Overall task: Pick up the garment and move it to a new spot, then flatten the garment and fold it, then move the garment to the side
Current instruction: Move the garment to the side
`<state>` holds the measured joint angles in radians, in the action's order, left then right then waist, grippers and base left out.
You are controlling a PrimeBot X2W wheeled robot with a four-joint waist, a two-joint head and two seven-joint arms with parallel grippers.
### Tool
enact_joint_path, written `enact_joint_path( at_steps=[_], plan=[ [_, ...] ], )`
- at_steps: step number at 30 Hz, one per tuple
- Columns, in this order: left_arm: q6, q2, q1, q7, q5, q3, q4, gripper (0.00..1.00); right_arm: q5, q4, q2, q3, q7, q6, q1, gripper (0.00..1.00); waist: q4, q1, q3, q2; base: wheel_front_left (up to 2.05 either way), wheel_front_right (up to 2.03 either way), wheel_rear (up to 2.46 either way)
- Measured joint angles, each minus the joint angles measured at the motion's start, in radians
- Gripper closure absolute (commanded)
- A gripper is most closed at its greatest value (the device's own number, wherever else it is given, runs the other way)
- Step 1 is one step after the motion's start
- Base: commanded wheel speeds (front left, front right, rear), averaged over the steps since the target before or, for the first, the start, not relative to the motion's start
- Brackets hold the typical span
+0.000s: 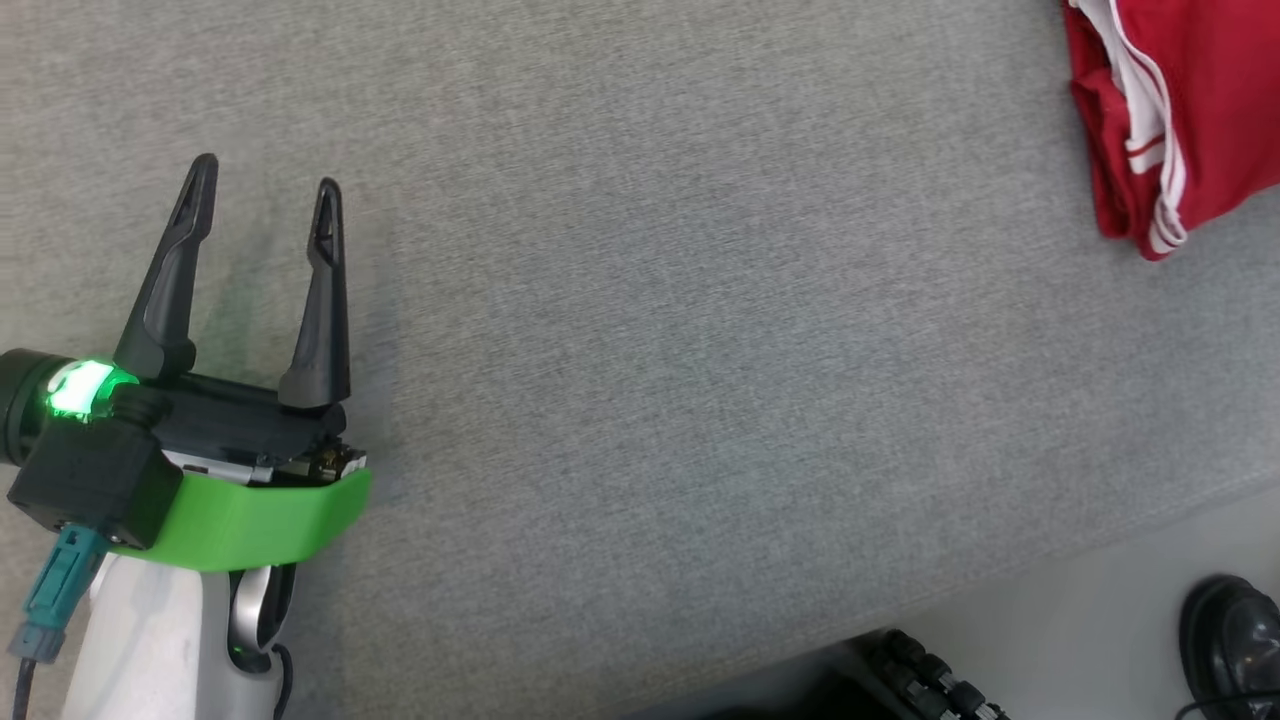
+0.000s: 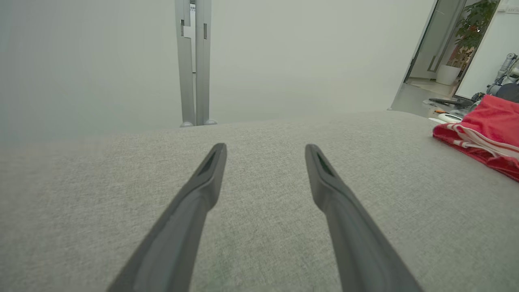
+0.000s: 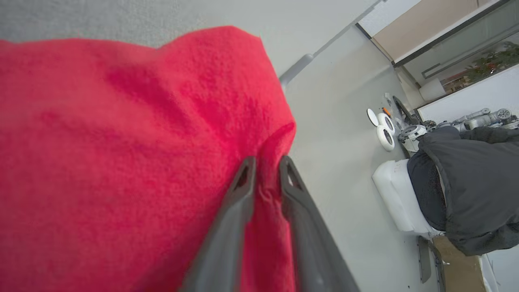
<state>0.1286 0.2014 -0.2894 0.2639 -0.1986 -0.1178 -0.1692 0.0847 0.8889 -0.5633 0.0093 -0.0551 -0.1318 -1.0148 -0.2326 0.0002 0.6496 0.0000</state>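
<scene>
Item 1. Left gripper [image 1: 266, 175]: sitting at 8 o'clock in the head view, fingers pointing toward 12. Jaws are standing wide apart and holding nothing. It is hovering low over the bare grey surface [image 1: 700, 300], with a green light glowing at its wrist.

Item 2. Grey surface: woven cloth, running across most of the head view. In the left wrist view a grey post [image 2: 194, 61] is rising behind its far edge at 12 o'clock.

Item 3. Garment [image 1: 1200, 110]: red with white stripes, lying bunched and folded over on the grey surface at 1 o'clock in the head view, well apart from the left gripper. In the left wrist view it is lying at 3 o'clock.

Item 4. Right gripper [image 3: 267, 160]: reaching onto the garment in its own wrist view. Jaws are standing narrowly apart with a raised ridge of red cloth between them; whether they are pinching it cannot be told.

Item 5. Pale floor [image 1: 1080, 580]: showing at 5 o'clock in the head view, with a black shoe [image 1: 1230, 640] resting on it at 4 o'clock.
</scene>
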Motion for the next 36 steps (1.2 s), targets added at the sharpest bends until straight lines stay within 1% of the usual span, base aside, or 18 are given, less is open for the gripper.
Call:
enact_joint_path(
  at_steps=[3,8,10,14,17,19,23,25,28,31,34,36],
  plan=[
    [0.000,-0.014,0.009,0.000,-0.001,0.006,0.009,0.00,0.056,-0.014,-0.010,-0.005,-0.058,0.000,-0.006,0.00,0.022,0.0000,-0.007,0.0000,0.00,0.00,0.00],
    [0.000,-0.066,0.019,0.000,-0.010,0.011,0.048,0.00,0.077,-0.028,-0.001,-0.064,-0.108,0.000,0.017,0.00,0.057,-0.0001,-0.048,0.0000,0.00,0.00,0.00],
    [0.000,-0.084,0.031,0.000,-0.014,0.020,0.068,0.00,0.076,-0.053,0.016,-0.085,-0.134,0.000,0.049,0.00,0.070,-0.0001,-0.072,0.0000,0.00,0.00,0.00],
    [0.000,-0.112,0.067,0.000,-0.026,0.052,0.120,0.00,0.036,-0.145,0.067,-0.110,-0.164,0.000,0.155,0.00,0.100,-0.0001,-0.134,0.0000,0.00,0.00,0.00],
    [-0.002,-0.124,0.083,0.000,0.000,0.081,0.158,0.00,-0.008,-0.231,0.130,-0.165,-0.154,0.000,0.275,0.00,0.123,-0.0001,-0.186,0.0000,0.00,0.00,0.00],
    [-0.006,-0.131,0.100,0.000,0.018,0.099,0.181,0.00,-0.022,-0.323,0.199,-0.179,-0.146,0.000,0.371,0.00,0.139,-0.0002,-0.226,0.0000,0.00,0.00,0.00],
    [-0.020,-0.137,0.139,0.000,0.044,0.137,0.220,0.00,-0.071,-0.490,0.316,-0.187,-0.148,0.000,0.548,0.00,0.163,-0.0002,-0.300,0.0000,0.00,0.00,0.00],
    [-0.028,-0.142,0.166,0.000,0.062,0.155,0.246,0.00,-0.087,-0.555,0.366,-0.154,-0.149,0.000,0.640,0.00,0.173,-0.0002,-0.342,0.0000,0.00,0.00,0.00],
    [-0.034,-0.145,0.199,0.000,0.064,0.173,0.279,0.00,-0.119,-0.597,0.416,-0.088,-0.149,0.000,0.725,0.00,0.184,-0.0002,-0.400,0.0000,0.00,0.00,0.00],
    [-0.038,-0.147,0.223,0.000,0.061,0.180,0.314,0.00,-0.149,-0.601,0.424,-0.001,-0.142,0.000,0.776,0.00,0.191,-0.0002,-0.455,0.0000,0.00,0.00,0.00],
    [-0.038,-0.149,0.236,0.000,0.053,0.184,0.348,0.00,-0.188,-0.589,0.425,0.048,-0.140,0.000,0.818,0.00,0.199,-0.0002,-0.506,0.0000,0.00,0.00,0.00],
    [-0.038,-0.150,0.246,0.000,0.035,0.182,0.370,0.00,-0.204,-0.586,0.431,0.061,-0.140,0.000,0.842,0.00,0.205,-0.0002,-0.540,0.0000,0.00,0.00,0.00]
  ],
)
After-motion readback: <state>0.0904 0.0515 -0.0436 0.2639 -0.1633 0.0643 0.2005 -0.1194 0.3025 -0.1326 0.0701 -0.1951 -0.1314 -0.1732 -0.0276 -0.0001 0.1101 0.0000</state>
